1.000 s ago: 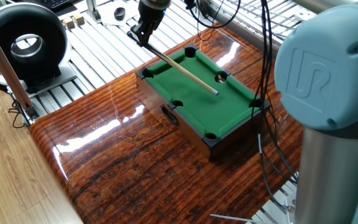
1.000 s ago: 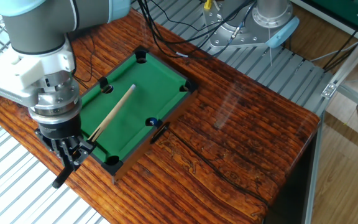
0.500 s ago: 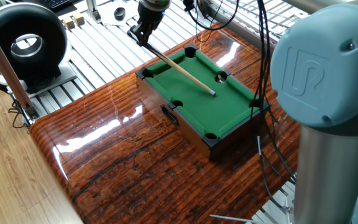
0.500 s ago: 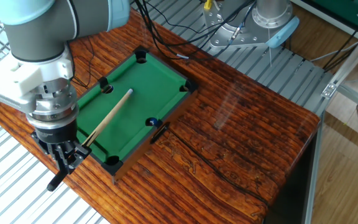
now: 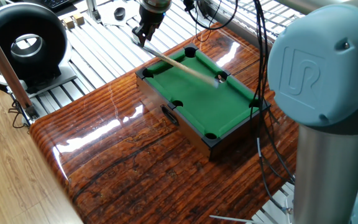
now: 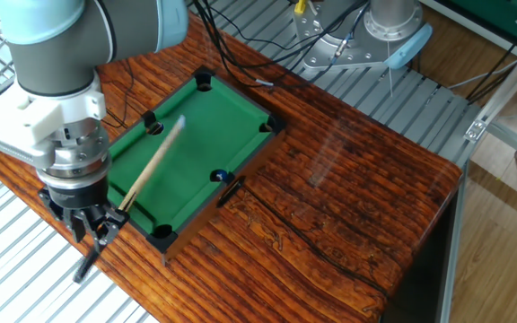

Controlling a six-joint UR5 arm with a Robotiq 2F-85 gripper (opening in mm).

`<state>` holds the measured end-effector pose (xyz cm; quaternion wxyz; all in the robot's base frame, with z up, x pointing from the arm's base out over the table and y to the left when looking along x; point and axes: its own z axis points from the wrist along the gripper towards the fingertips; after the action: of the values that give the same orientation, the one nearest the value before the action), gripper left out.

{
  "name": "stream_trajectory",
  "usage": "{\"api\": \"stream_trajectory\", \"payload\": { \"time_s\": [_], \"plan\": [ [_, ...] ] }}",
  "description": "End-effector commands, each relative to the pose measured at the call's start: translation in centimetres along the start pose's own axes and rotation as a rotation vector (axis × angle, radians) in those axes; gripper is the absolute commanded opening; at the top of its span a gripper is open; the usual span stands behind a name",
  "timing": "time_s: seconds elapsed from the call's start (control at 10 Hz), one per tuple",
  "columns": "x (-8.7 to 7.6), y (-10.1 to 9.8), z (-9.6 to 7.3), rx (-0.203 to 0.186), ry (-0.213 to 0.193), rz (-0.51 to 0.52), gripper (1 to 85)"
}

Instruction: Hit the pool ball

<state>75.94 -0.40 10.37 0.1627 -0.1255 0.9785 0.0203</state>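
The pool ball point(image 6: 219, 176) is a dark blue speck with a white patch, sitting down in the middle pocket of the long rail that faces the bare wooden tabletop. It looks pocketed, so by my reading the strike itself is already made and the cue is being let go. Starting at the gripper point(image 6: 91, 226), which hangs just off one short end of the toy pool table point(image 6: 267, 135), its fingers are letting go of the butt of the thin wooden cue point(image 6: 151, 166). From there the cue runs out over the end rail and slants across the felt, its pale tip point(image 6: 181, 119) lying toward the opposite long rail near a side pocket. The ball sits well off the line of the cue, across the width of the felt from the tip and farther from the gripper than the corner pocket beside it. In the view from the opposite side the ball is hard to make out, perhaps hidden by the near rail, though the cue point(image 5: 185, 67) and gripper point(image 5: 143, 31) are plain enough there.
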Motion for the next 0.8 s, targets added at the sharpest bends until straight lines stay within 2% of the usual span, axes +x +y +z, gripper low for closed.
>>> {"api": "stream_trajectory", "payload": {
  "time_s": [0.0,0.1,0.2,0.7],
  "plan": [
    [-0.5,0.0,0.1,-0.009,-0.018,-0.009,50.3],
    [-0.5,0.1,0.1,-0.013,-0.019,-0.011,59.7],
    [-0.5,0.2,0.0,-0.017,-0.018,-0.007,65.0],
    [0.5,0.9,-2.0,-0.037,0.008,0.026,66.0]
  ]
}}
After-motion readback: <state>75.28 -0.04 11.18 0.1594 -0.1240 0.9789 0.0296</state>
